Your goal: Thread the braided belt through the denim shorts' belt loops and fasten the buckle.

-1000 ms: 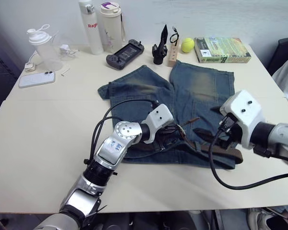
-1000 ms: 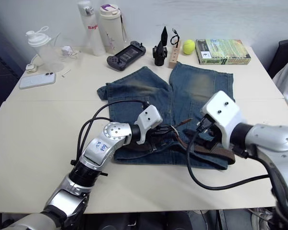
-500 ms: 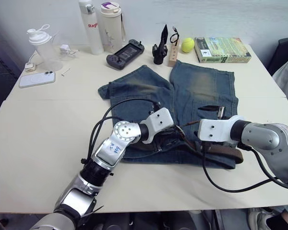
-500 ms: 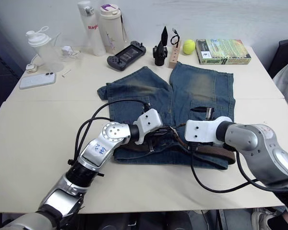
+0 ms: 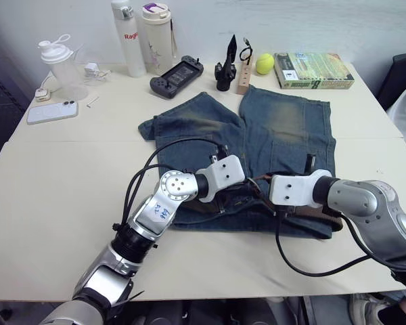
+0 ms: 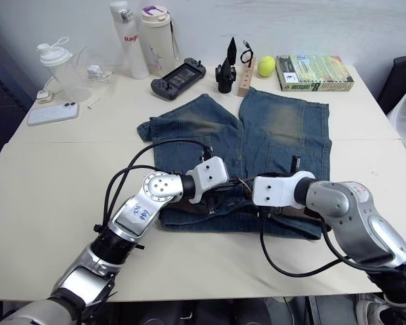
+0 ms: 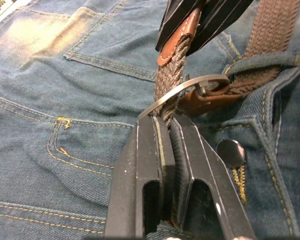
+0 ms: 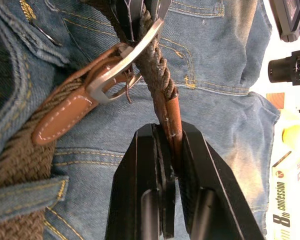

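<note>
Down and leftward went the right gripper (image 8: 171,142), from raised above the waistband to clamped on the braided belt (image 8: 160,80) at its leather tip. Left gripper (image 7: 166,131) pinched the braid just behind the buckle (image 7: 190,87), at the near waistband of the denim shorts (image 5: 284,128) mid-table.

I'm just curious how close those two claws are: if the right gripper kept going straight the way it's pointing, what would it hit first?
Probably the buckle, just ahead along the braided belt the right gripper is clamping; the left gripper sits right behind it. Depth is hard to judge.
</note>
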Robot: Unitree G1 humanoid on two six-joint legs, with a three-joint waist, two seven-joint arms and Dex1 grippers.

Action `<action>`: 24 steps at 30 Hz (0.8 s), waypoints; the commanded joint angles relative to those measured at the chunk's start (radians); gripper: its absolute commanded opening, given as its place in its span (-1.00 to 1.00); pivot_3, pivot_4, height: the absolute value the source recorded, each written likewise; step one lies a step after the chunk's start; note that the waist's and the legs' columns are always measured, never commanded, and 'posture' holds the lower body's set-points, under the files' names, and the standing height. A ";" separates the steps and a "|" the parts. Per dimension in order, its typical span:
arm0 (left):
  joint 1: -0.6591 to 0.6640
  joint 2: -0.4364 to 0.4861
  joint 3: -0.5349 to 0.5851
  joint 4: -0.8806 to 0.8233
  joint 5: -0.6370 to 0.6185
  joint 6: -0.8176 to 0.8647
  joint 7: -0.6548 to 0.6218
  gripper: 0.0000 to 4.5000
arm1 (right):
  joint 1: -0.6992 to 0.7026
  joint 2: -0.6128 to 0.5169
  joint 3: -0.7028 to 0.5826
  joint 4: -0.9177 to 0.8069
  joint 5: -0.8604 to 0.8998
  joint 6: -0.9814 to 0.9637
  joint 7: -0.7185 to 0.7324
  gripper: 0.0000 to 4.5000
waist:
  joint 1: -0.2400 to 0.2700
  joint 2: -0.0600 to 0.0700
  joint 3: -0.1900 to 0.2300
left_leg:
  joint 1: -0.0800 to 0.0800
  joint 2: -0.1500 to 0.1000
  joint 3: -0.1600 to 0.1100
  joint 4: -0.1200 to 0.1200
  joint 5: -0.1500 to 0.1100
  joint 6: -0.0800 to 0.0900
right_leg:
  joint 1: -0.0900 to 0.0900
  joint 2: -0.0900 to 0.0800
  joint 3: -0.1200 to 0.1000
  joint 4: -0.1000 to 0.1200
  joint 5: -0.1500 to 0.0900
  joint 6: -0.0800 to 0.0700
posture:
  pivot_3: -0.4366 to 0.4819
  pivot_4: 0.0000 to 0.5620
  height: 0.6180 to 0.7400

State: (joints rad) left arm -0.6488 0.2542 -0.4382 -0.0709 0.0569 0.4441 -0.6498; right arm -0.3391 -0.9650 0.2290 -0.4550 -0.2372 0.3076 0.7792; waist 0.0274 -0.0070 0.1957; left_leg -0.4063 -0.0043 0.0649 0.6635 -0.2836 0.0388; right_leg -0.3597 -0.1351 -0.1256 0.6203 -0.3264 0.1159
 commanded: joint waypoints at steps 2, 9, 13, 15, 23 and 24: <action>-0.006 -0.012 0.007 -0.034 -0.009 -0.039 -0.016 -0.52 | 0.004 0.025 -0.029 -0.036 -0.010 0.022 0.009 -1.00 | 0.000 0.000 0.000 | 0.000 0.000 0.000 0.000 0.000 0.000 | 0.000 0.000 0.000 0.000 0.000 0.000 | -0.05 -0.47 0.73; 0.003 0.003 0.088 -0.065 -0.092 -0.024 -0.070 0.58 | 0.029 0.054 -0.060 -0.072 -0.009 0.094 0.000 -1.00 | 0.000 0.000 0.000 | 0.000 0.000 0.000 0.000 0.000 0.000 | 0.000 0.000 0.000 0.000 0.000 0.000 | -0.05 -0.47 0.73; 0.005 0.068 0.208 -0.088 -0.209 -0.007 -0.152 0.58 | 0.051 0.060 -0.087 -0.093 -0.008 0.115 -0.012 -1.00 | -0.001 0.000 0.000 | 0.000 0.000 0.000 0.000 0.000 0.000 | 0.000 0.000 0.000 0.000 0.000 0.000 | -0.05 -0.47 0.73; 0.000 0.090 0.340 -0.062 -0.348 0.040 -0.202 0.58 | 0.064 0.064 -0.103 -0.102 -0.011 0.122 -0.023 -1.00 | -0.002 0.000 0.000 | 0.000 0.001 0.000 0.000 0.000 0.000 | 0.000 0.000 0.000 0.000 0.000 0.000 | -0.05 -0.47 0.73; 0.011 0.154 0.429 0.182 -0.396 0.008 -0.264 0.48 | 0.085 0.072 -0.108 -0.112 -0.024 0.111 -0.037 -1.00 | 0.003 0.000 0.000 | 0.000 0.000 -0.001 0.001 0.000 0.000 | 0.001 0.000 -0.001 0.001 0.000 0.000 | -0.05 -0.47 0.73; 0.015 0.159 0.411 0.213 -0.368 -0.023 -0.267 0.36 | 0.085 0.074 -0.109 -0.114 -0.025 0.111 -0.038 -1.00 | 0.003 0.000 0.000 | 0.000 -0.001 -0.001 0.001 0.000 0.000 | 0.001 0.000 -0.001 0.001 0.000 0.000 | -0.05 -0.47 0.73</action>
State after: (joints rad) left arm -0.6386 0.4063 -0.0035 0.1103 -0.3403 0.4803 -0.9008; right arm -0.2538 -0.8941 0.1519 -0.5279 -0.2494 0.4267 0.7530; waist 0.0305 -0.0069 0.1956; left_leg -0.4061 -0.0048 0.0640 0.6646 -0.2835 0.0387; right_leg -0.3589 -0.1350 -0.1269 0.6209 -0.3264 0.1159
